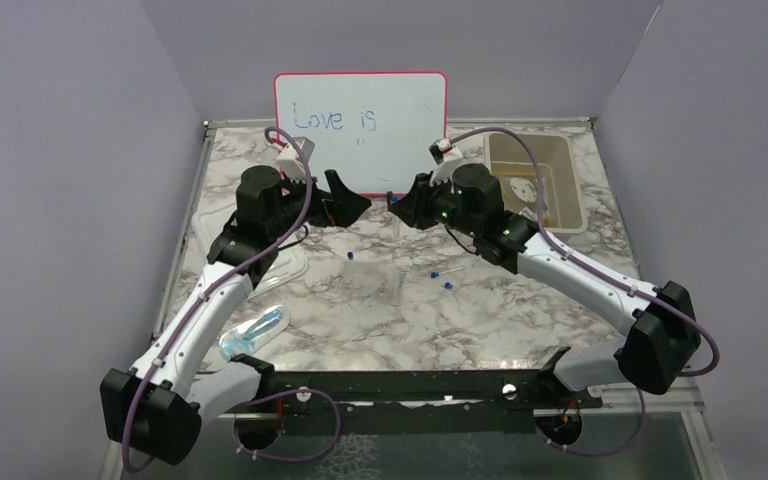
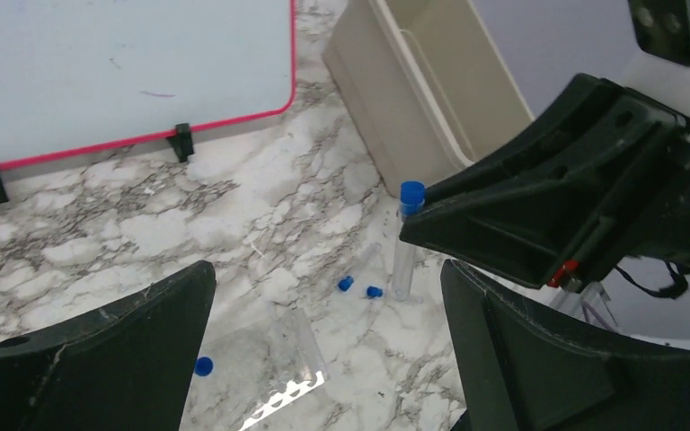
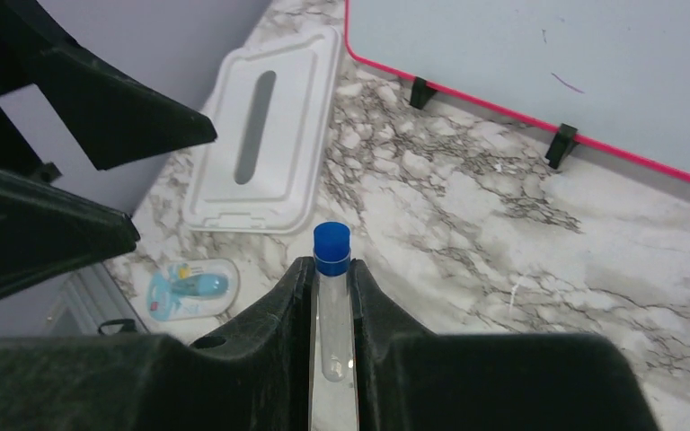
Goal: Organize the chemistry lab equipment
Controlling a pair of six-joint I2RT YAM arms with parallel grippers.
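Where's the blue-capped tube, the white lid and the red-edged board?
blue-capped tube (image 3: 332, 314): right wrist view, clear body below the cap.
white lid (image 3: 305, 135): right wrist view, flat right part.
red-edged board (image 1: 380, 160): top view, white face.

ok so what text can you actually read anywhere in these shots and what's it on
"Love is": handwritten on the red-framed whiteboard.
faint marks below it on the board: too faint to read.
print on the blister packet: too small to read.
blue-capped tube: no label visible.
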